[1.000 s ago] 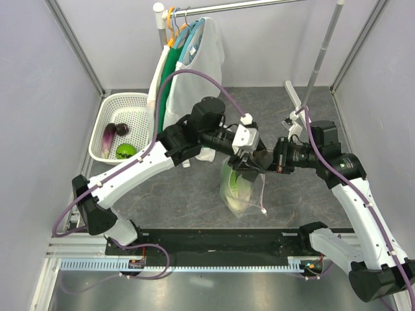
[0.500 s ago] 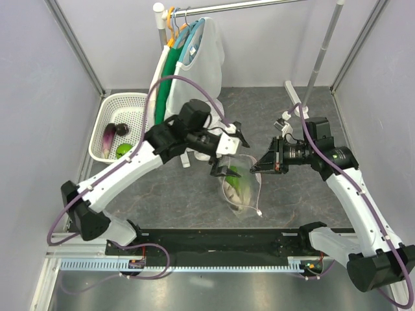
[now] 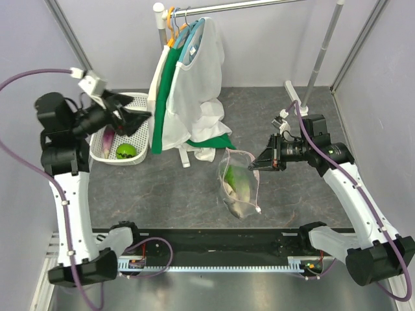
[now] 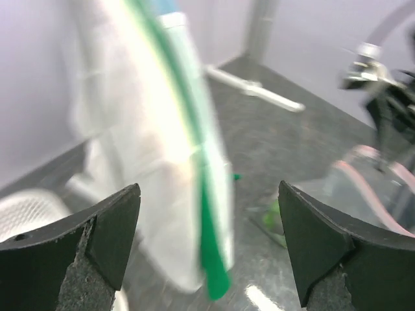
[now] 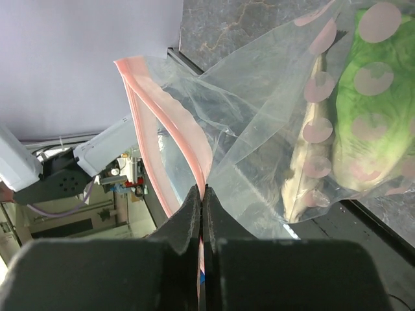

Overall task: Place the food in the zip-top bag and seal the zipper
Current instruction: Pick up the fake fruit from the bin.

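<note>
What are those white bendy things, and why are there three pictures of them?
They are two robot arms. At the end of each is a gripper, which works like two pinching fingers. The big picture comes from a camera up above, looking down on the table. The other two come from little cameras on the arms' wrists, so you see each gripper's own fingers up close. The right gripper is shut on the pink zipper of a clear zip-top bag. Inside are a green lettuce and a pale long vegetable. The left gripper is open and empty, near a white basket that holds a purple eggplant and a small green fruit. Clothes hang on a rack behind.
</note>
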You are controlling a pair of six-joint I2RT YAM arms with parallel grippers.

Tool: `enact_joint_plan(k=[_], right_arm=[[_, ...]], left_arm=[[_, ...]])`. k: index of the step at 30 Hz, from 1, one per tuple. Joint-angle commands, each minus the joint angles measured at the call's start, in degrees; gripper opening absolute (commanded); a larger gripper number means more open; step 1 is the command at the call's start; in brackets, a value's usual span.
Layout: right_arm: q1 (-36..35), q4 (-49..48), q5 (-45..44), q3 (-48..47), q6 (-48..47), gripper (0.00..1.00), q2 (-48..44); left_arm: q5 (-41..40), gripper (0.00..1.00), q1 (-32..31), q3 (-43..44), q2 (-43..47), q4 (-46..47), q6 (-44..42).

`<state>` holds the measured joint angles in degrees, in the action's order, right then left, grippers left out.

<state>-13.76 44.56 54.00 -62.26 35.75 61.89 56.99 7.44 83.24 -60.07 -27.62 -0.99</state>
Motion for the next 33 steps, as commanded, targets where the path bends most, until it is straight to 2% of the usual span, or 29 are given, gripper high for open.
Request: enact_joint_plan(k=[1, 2, 3, 5, 7, 10, 14, 18, 27, 33], right_arm=[[0.0, -0.5, -1.3, -0.9, -1.2, 0.00, 0.0], [0.0, -0.3, -1.6, -0.4, -1.4, 0.00, -0.2], [0.0, -0.3, -2.0, -0.1, -1.5, 0.00, -0.4], [0.0, -0.2, -2.4, 0.1, -1.8, 0.00, -0.5], [0.0, -0.2, -2.7, 0.2, -2.1, 0.00, -0.5], [0.0, -0.2, -3.3, 0.6, -2.3, 0.00, -0.5], [0.0, 0.1, -4.1, 1.1, -2.9, 0.00, -0.2], [0.0, 0.3, -4.1, 0.7, -3.2, 0.00, 0.6], [0.0, 1.0, -5.0, -0.7, -4.1, 0.00, 1.6], [0.0, 1.6, -5.7, -0.8, -5.5, 0.00, 2.1]], left_arm=[[4.3, 0.90, 17.1, -1.0, -4.9, -5.6, 5.8], [3.2, 0.89, 19.0, 0.1, -6.7, -10.7, 3.8], [-1.2, 0.89, 20.9, 1.7, -8.6, -13.2, -1.2], [-7.0, 0.88, 21.4, 3.5, -14.5, -19.9, -7.0], [-13.3, 0.92, 21.4, 4.6, -20.5, -23.8, -14.3], [-21.8, 0.98, 20.9, 5.6, -28.8, -30.2, -19.2], [-27.4, 0.99, 20.9, 2.9, -33.7, -27.9, -20.9], [-34.7, 0.99, 17.9, 0.4, -37.6, -24.6, -21.3], [-35.0, 1.00, 14.5, -0.5, -46.3, -20.2, -19.7], [-34.1, 1.00, 13.6, -3.6, -47.9, -19.1, -19.4]])
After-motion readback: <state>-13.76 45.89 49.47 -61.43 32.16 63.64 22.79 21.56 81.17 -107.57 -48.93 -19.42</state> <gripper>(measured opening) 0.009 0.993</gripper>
